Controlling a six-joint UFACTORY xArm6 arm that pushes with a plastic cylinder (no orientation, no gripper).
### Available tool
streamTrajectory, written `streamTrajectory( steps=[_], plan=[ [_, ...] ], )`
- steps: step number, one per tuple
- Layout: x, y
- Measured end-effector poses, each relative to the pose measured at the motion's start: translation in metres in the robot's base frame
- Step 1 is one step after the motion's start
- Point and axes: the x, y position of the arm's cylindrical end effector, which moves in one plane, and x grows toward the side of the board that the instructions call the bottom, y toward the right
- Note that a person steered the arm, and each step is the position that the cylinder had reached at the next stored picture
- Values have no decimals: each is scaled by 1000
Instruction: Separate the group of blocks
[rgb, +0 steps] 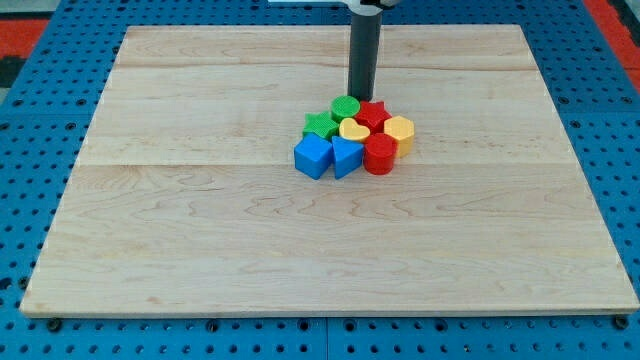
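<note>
Several blocks sit packed together just right of the board's middle. A green round block (345, 106) and a red star block (373, 114) are at the cluster's top. A green star block (320, 125), a yellow heart block (354, 129) and a yellow block (399, 132) form the middle row. A blue cube (313, 156), a blue triangular block (346, 156) and a red round block (380, 154) form the bottom row. My tip (361, 97) is at the cluster's top edge, right by the green round block and the red star block.
The wooden board (200, 230) lies on a blue pegboard surface (40, 150) that surrounds it on all sides. The dark rod (363, 50) comes down from the view's top.
</note>
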Motion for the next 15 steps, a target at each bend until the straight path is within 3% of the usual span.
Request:
streamTrajectory(
  steps=[4,6,12,13,15],
  plan=[
    [5,54],
    [20,7],
    [65,-62],
    [87,-55],
    [95,27]
  ],
)
